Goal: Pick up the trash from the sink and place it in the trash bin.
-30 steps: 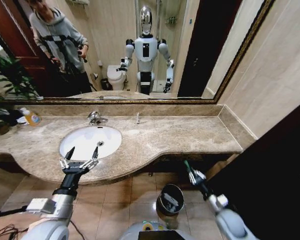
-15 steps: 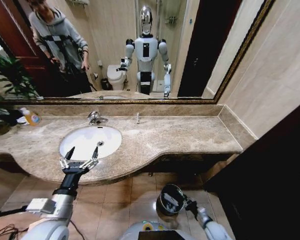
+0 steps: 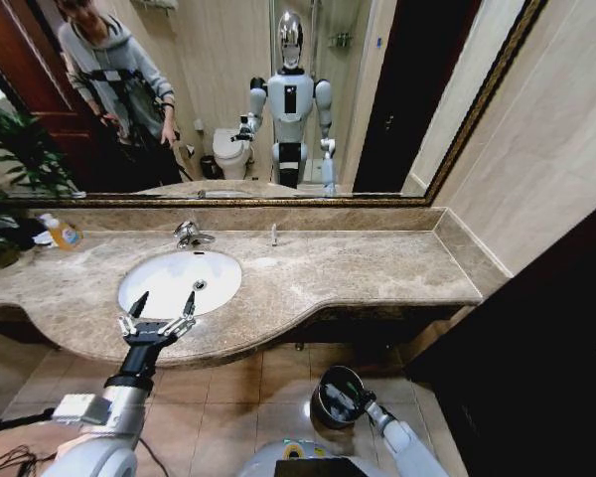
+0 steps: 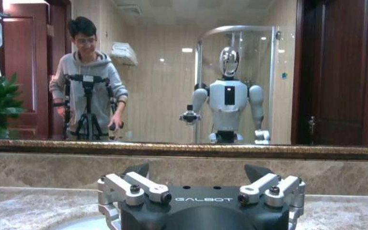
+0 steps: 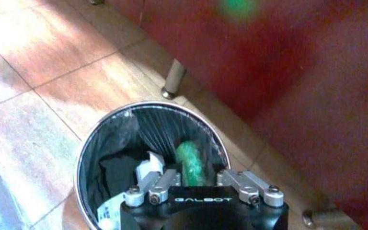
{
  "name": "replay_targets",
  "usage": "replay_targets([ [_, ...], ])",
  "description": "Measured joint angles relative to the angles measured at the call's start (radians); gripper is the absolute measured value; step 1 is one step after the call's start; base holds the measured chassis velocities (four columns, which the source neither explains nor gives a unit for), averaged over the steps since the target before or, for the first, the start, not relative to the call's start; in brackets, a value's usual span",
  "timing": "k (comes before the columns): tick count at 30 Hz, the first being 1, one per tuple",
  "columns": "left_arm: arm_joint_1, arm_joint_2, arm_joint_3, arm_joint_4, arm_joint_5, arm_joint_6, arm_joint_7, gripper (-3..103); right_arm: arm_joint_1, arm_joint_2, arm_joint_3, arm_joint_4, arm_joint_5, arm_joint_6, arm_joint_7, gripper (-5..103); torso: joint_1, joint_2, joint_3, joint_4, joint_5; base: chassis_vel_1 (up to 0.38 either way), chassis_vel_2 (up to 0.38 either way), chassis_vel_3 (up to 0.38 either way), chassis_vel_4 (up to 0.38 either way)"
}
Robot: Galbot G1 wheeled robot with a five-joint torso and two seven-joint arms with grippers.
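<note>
In the head view the white oval sink (image 3: 169, 283) lies bare in the marble countertop (image 3: 358, 268). My left gripper (image 3: 160, 310) hovers open over the counter's front edge, just before the basin, with nothing between its fingers; it also shows in the left wrist view (image 4: 198, 170). On the floor under the counter stands the round dark trash bin (image 3: 319, 399). My right gripper (image 3: 351, 399) hangs over its mouth. In the right wrist view that gripper (image 5: 193, 173) is opening and has let go of the green stick (image 5: 188, 158), which lies in the bin's black liner (image 5: 117, 153). White pieces (image 5: 147, 167) lie inside.
A chrome faucet (image 3: 189, 235) stands behind the basin, and a thin upright piece (image 3: 273, 235) sits on the counter near the mirror. A yellow-orange bottle (image 3: 64, 235) and a plant (image 3: 10, 159) are at the far left. A dark cabinet (image 3: 546, 338) rises on the right.
My right arm has dropped from beside the counter's front edge down to the bin, carrying the green stick. The left arm has not moved.
</note>
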Motion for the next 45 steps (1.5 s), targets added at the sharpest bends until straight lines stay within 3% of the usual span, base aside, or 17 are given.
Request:
replay_targets([
  [3,0.0,0.0,0.0,0.0,0.0,0.0,0.0,100,0.006,0.0,0.002,-0.015,-0.008,0.012,0.027,30,0.0,0.0,0.0,0.0,0.0,0.0,0.0,0.0,0.0],
  [6,0.0,0.0,0.0,0.0,0.0,0.0,0.0,100,0.008,-0.003,0.003,-0.036,-0.001,0.032,0.073,46,0.0,0.0,0.0,0.0,-0.0003,0.0,0.0,0.0,0.0],
  [10,0.0,0.0,0.0,0.0,0.0,0.0,0.0,100,-0.015,0.001,0.019,0.003,-0.002,0.047,0.106,57,0.0,0.0,0.0,0.0002,0.0007,0.0,0.0,0.0,0.0],
  [14,0.0,0.0,0.0,0.0,0.0,0.0,0.0,100,-0.143,-0.031,0.047,0.218,0.037,0.02,0.123,73,0.0,0.0,0.0,0.0002,-0.0008,0.0,0.0,0.0,0.0],
  [15,0.0,0.0,0.0,0.0,0.0,0.0,0.0,100,-0.25,-0.041,0.088,0.417,0.113,-0.029,0.123,79,0.0,0.0,0.0,-0.0003,-0.0001,0.0,0.0,0.0,0.0],
  [17,0.0,0.0,0.0,0.0,0.0,0.0,0.0,100,-0.293,-0.038,0.116,0.505,0.142,-0.049,0.116,84,0.0,0.0,0.0,-0.0001,0.0,0.0,0.0,0.0,0.0],
  [20,0.0,0.0,0.0,0.0,0.0,0.0,0.0,100,-0.454,-0.033,0.236,0.81,0.213,-0.077,0.078,98,0.0,0.0,0.0,0.0,-0.0001,0.0,0.0,0.0,0.0],
  [22,0.0,0.0,0.0,0.0,0.0,0.0,0.0,100,-0.484,-0.035,0.261,0.867,0.233,-0.081,0.071,98,0.0,0.0,0.0,0.0001,-0.0004,0.0,0.0,0.0,0.0],
  [25,0.0,0.0,0.0,0.0,0.0,0.0,0.0,100,-0.61,-0.014,0.436,1.151,0.347,-0.121,0.025,100,0.0,0.0,0.0,0.0001,-0.0004,0.0,0.0,0.0,0.0],
  [27,0.0,0.0,0.0,0.0,0.0,0.0,0.0,100,-0.631,-0.005,0.471,1.21,0.373,-0.129,0.025,100,0.0,0.0,0.0,-0.0001,-0.0001,0.0,0.0,0.0,0.0],
  [30,0.0,0.0,0.0,0.0,0.0,0.0,0.0,100,-0.658,0.021,0.508,1.349,0.44,-0.108,0.12,100,0.0,0.0,0.0,-0.0001,0.0001,0.0,0.0,0.0,0.0],
  [36,0.0,0.0,0.0,0.0,0.0,0.0,0.0,100,-0.576,0.006,0.417,1.497,0.567,-0.152,0.134,100,0.0,0.0,0.0,-0.0003,-0.0002,0.0,0.0,0.0,0.0],
  [37,0.0,0.0,0.0,0.0,0.0,0.0,0.0,100,-0.473,-0.05,0.334,1.504,0.633,-0.215,0.079,100,0.0,0.0,0.0,0.0002,0.0001,0.0,0.0,0.0,0.0],
  [39,0.0,0.0,0.0,0.0,0.0,0.0,0.0,100,-0.422,-0.082,0.295,1.49,0.648,-0.232,0.06,100,0.0,0.0,0.0,0.0005,0.0,0.0,0.0,0.0,0.0],
  [40,0.0,0.0,0.0,0.0,0.0,0.0,0.0,100,-0.318,-0.161,0.212,1.435,0.681,-0.257,0.025,100,0.0,0.0,0.0,0.0008,0.0005,0.0,0.0,0.0,0.0],
  [44,0.0,0.0,0.0,0.0,0.0,0.0,0.0,100,-0.184,-0.263,0.108,1.35,0.778,-0.32,0.015,100,0.0,0.0,0.0,0.0002,-0.0001,0.0,0.0,0.0,0.0],
  [45,0.0,0.0,0.0,0.0,0.0,0.0,0.0,100,-0.082,-0.304,0.026,1.269,0.828,-0.353,0.028,100,0.0,0.0,0.0,0.0,0.0003,0.0,0.0,0.0,0.0],
])
